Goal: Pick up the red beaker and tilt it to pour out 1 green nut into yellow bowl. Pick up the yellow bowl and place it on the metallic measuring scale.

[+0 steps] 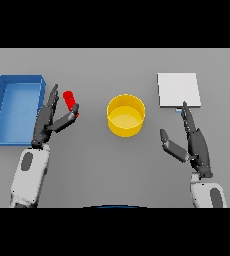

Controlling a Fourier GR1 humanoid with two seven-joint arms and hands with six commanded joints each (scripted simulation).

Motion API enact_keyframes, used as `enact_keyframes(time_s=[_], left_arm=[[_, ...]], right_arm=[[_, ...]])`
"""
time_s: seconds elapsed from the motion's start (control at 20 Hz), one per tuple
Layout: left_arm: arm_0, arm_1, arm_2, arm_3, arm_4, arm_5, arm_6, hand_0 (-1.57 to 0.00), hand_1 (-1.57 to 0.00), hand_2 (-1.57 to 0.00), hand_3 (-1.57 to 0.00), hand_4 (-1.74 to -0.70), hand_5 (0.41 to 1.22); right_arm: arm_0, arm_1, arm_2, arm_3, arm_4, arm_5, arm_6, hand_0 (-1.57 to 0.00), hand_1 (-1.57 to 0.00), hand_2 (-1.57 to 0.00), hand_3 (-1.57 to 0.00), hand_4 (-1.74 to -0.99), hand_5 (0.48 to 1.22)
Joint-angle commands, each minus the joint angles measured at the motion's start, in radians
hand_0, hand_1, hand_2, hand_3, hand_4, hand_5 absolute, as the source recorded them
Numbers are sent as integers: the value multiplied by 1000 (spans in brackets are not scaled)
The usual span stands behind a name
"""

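The red beaker [70,101] stands on the table left of centre. My left hand [48,120] is right beside it: straight fingers rise on its left, and the thumb reaches under its near right side, not closed round it. The yellow bowl [126,115] sits at the table's middle, and I cannot see a green nut. At the far right lies the metallic measuring scale [178,90], a pale square plate. My right hand [194,140] hovers open just in front of the scale, fingers pointing at its near edge, well right of the bowl.
A blue tray [15,107] stands at the far left, just to the left of my left hand. Grey table surface [117,165] lies between the two arms in front of the bowl.
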Motion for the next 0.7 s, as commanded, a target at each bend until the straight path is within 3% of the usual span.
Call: enact_keyframes(time_s=[0.0,0.35,0.65], left_arm=[[-18,-10,4,23,0,10,-13,1,1,1,1,-1175,635],[-159,-7,32,249,-44,57,-119,1,1,1,1,-1242,657],[-263,-14,51,378,-58,84,-169,1,1,1,1,-1259,684]], right_arm=[[-1,9,7,1,9,-6,10,1,1,1,1,-1233,666],[13,-9,1,-8,9,0,1,1,1,1,1,-1250,683],[12,-6,0,-25,-5,6,0,1,1,1,1,-1261,690]])
